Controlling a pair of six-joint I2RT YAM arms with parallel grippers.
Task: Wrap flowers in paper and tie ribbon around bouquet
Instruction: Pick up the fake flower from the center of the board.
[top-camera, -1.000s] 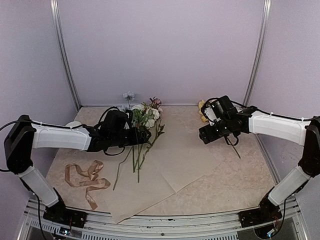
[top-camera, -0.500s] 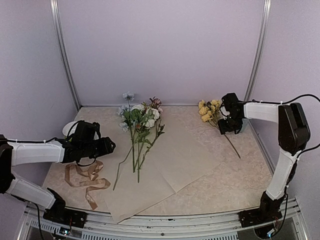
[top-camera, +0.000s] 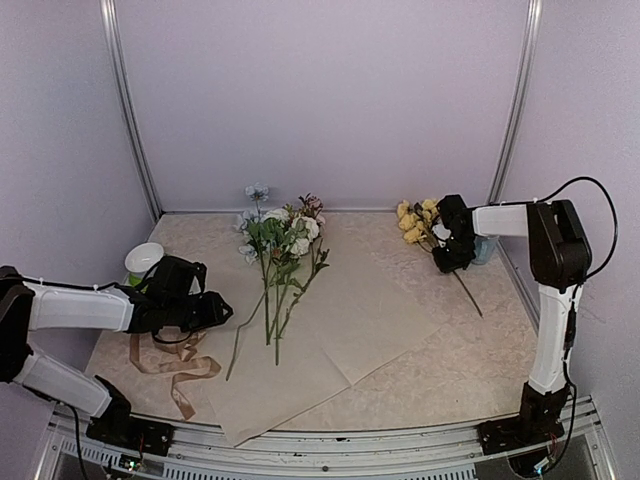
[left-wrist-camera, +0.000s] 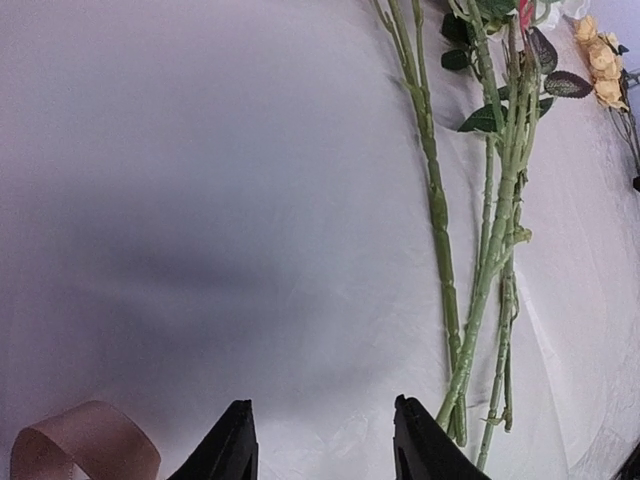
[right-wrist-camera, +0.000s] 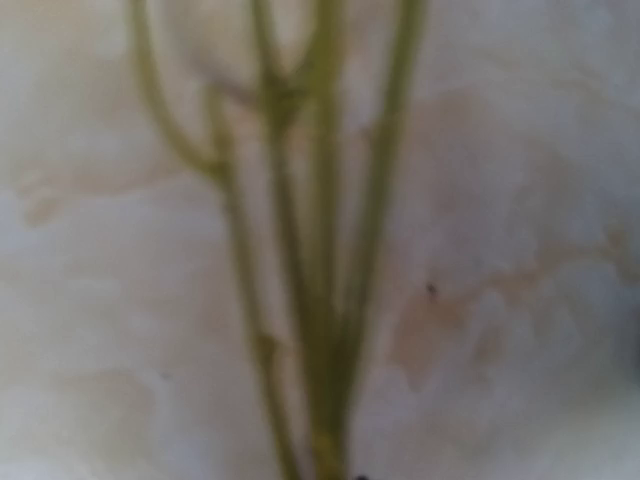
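Found the paper flat and unfolded, the flowers lying across its far left part. Noted one yellow spray off the paper, beyond its far right corner, and the ribbon loose just off its left edge. Judged wrapping and tying not begun. Saw the left gripper at the paper's left edge, jaws partly apart, empty. Placed the right gripper over the spray's stem; could not tell its jaws.

No words, labels, brand marks, numbers or signs can be read in any view. The paper and tabletop look plain; the little tub is too small to tell.
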